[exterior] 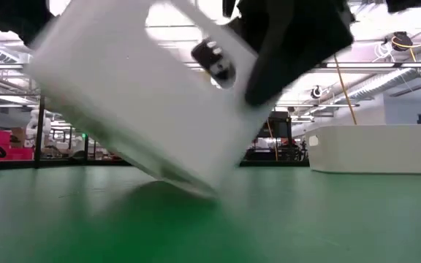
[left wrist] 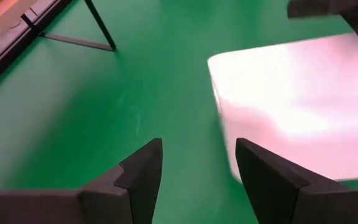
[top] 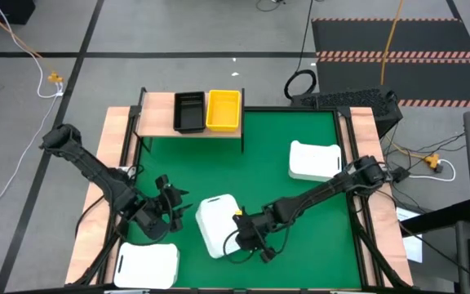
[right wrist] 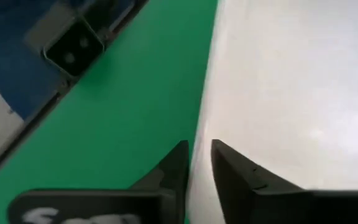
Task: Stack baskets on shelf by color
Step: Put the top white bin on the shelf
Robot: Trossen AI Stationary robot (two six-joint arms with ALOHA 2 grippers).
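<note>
Nearest me, at the mat's front left corner, I see a white rounded-corner plastic basket [top: 147,266] lying on the green mat [top: 300,245]. Just beyond it my left gripper [top: 175,204] hangs with fingers spread and nothing between them. Beside it, my right gripper [top: 251,242] pinches the wall of a second white plastic basket [top: 216,224], tilted with one edge low to the mat. Farther right sits a third white basket [top: 313,160]. At the far edge, the light-wood shelf on black legs [top: 157,122] carries a black rectangular plastic basket [top: 188,111] touching a yellow rectangular plastic basket [top: 223,110].
</note>
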